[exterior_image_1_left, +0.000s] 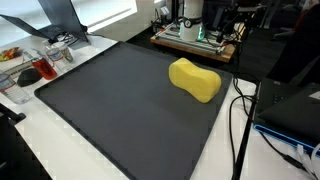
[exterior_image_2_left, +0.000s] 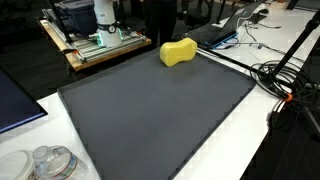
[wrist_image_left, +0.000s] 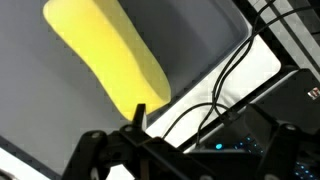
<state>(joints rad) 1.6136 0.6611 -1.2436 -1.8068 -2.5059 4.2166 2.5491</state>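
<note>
On the dark mat (exterior_image_1_left: 120, 100) lies a yellow sponge (exterior_image_1_left: 195, 79), near the far edge, close to the black cables (exterior_image_1_left: 240, 110). In both exterior views it sits alone on the mat (exterior_image_2_left: 160, 110), and the sponge (exterior_image_2_left: 178, 52) looks fat and bumpy, a bit like a peanut. It is probably soft, light and squishy, so it should not break or slip much. The thin middle looks like the best place to pinch it.

In the wrist view the gripper (wrist_image_left: 180, 155) hangs above the sponge (wrist_image_left: 105, 55) with its jaws spread wide and nothing in them. Only part of the gripper shows there, dark and blurry. The arm can be seen only partly in the exterior views. The sponge's far end is cut off in the wrist view.
</note>
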